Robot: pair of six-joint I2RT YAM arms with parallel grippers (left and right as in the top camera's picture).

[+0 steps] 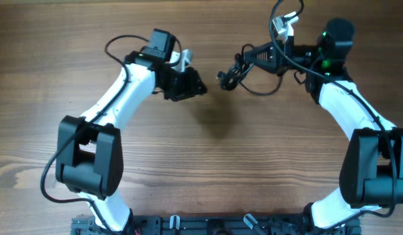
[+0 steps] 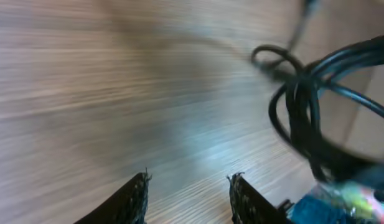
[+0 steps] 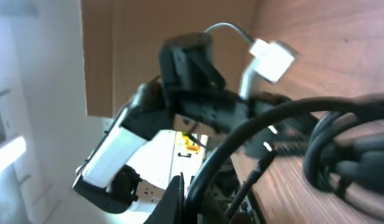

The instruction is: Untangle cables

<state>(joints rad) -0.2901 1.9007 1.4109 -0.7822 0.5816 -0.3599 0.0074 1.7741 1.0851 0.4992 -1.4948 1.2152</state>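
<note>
Over the wood-grain table (image 1: pixel 208 163), clenching the right claw (image 1: pixel 245 60) on the cables (image 1: pixel 231 76), dangling the knotted bunch just past its tip and trailing one loop back beneath it. Holding the left claw (image 1: pixel 196 86) released, fingers (image 2: pixel 131 200) spread on nothing, facing those cables near, ahead and rightward
</note>
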